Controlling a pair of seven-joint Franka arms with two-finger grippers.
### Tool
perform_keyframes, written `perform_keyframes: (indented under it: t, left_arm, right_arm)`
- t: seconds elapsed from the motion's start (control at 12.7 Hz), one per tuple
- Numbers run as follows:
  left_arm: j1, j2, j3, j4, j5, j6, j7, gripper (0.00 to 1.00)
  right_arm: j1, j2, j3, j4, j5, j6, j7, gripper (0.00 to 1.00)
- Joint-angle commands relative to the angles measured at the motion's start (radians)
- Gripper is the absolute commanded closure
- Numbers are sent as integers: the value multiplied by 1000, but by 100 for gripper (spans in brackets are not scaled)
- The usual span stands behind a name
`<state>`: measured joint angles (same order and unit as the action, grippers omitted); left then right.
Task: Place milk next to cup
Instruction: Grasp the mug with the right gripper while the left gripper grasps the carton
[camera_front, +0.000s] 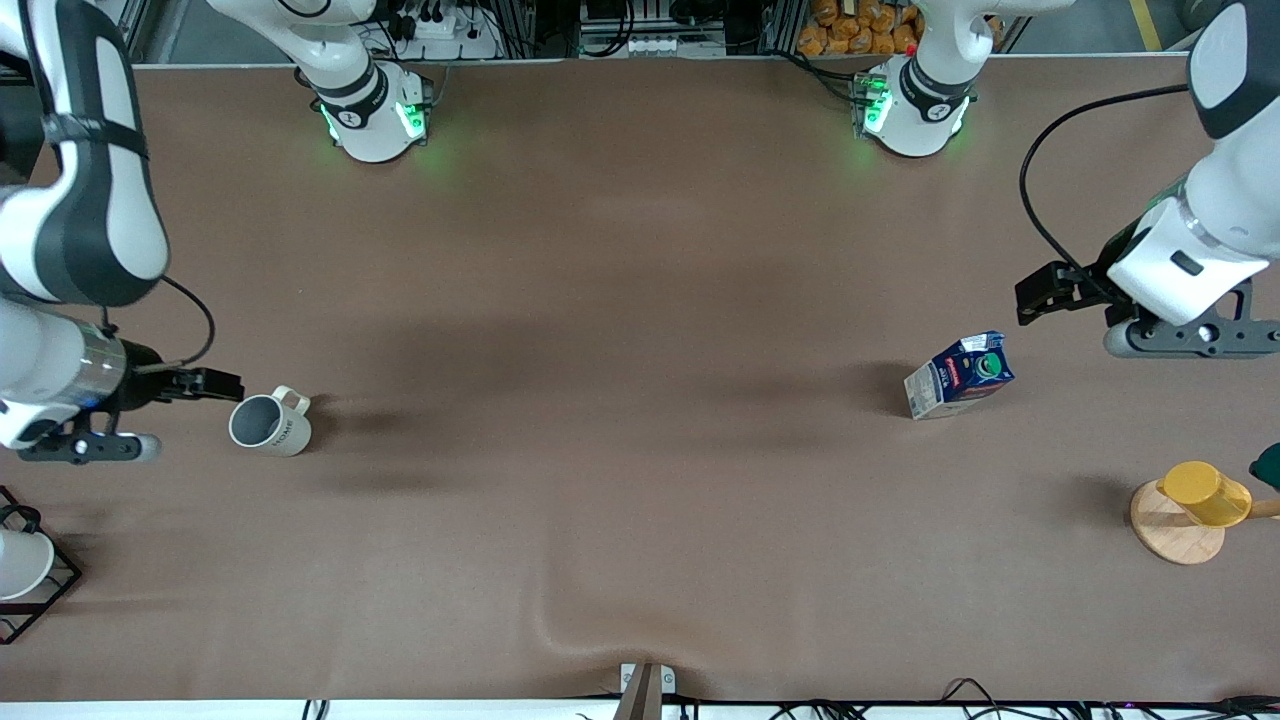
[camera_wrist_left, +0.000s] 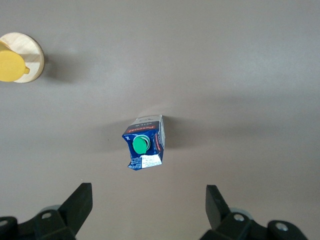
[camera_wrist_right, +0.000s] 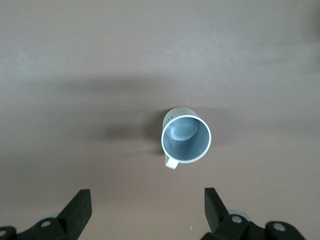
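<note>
Milk (camera_front: 958, 376) and cup (camera_front: 270, 424) stand well apart on table (camera_front: 640, 300).

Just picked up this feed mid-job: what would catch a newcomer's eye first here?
The milk stands alone toward the left arm's end of the table, the left gripper above it with fingers open. At the right arm's end the cup sits upright with the open right gripper over it. A yellow cup on a wooden base lies nearer the front camera than the milk.

Glossy printed milk (camera_front: 958, 376) carton, smooth glazed cup (camera_front: 270, 423), matt brown tablecloth (camera_front: 620, 450).
</note>
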<state>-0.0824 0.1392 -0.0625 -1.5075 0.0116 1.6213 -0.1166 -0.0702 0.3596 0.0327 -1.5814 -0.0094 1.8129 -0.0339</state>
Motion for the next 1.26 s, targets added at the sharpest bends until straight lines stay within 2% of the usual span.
perform_keyframes:
  t: [0.0,0.47,0.71,1.18]
  left_arm:
    - [4,5,0,21,-12,-3,-9,0]
    - [4,5,1,18,-4,-8,-15,0]
    - [13,7,1,15,-5,-6,-14,0]
    - [4,10,1,17,1,-5,-34,0]
  right_arm:
    - [-10,-7,6,-66,-17,64,-11,0]
    - [-20,-2,6,-229,-17,262,-8,0]
    - [-20,51,4,-233,-15,269,5,0]
    - [-25,160,1,-229,-15,367,12,0]
